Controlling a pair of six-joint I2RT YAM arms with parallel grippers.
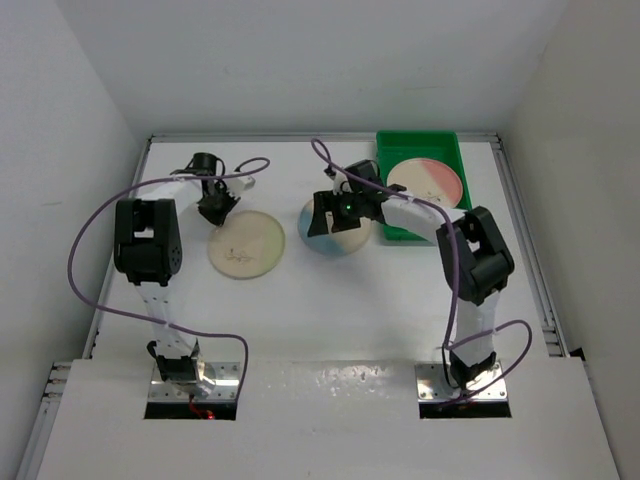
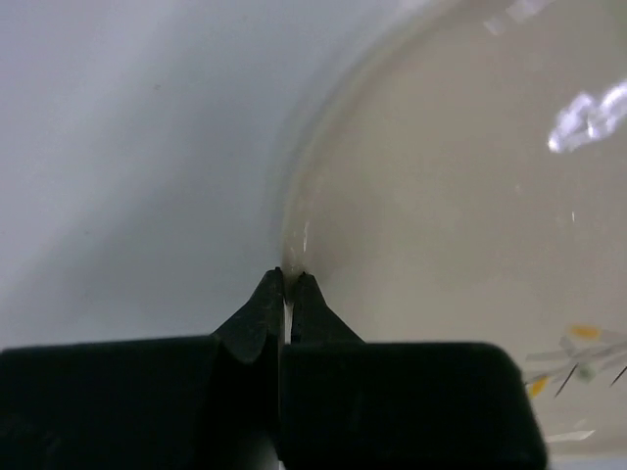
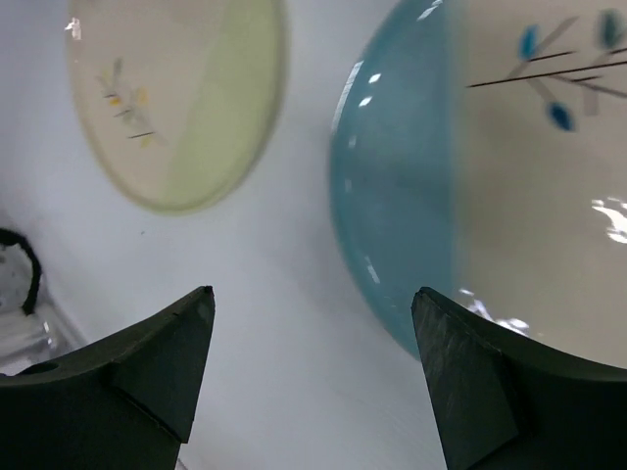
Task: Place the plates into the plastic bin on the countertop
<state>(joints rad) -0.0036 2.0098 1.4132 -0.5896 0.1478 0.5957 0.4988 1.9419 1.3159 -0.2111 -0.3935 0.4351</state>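
Just right of the left gripper's (image 2: 289, 281) closed fingertips, the pale green plate (image 2: 441, 245) lay flat on the countertop (image 1: 330, 310), its curved rim running up to the tips. The fingers were pressed together to a hairline slit, and whether they nipped that rim could not be told. Left of those fingers the white surface lay open. The right gripper (image 3: 313, 294) hung spread wide and held nothing. The blue-and-cream plate (image 3: 392, 215) lay beneath and beyond one finger, its blue edge curving into the gap. Open countertop ran through the rest of the gap and past the other finger towards the pale green plate. The two plates lay near each other but apart, with a white strip between their rims. Beyond the right gripper and to its right, the green plastic bin (image 1: 415, 145) held a pink-and-cream plate (image 1: 427, 180), and the bin's left wall stood near the blue-and-cream plate.
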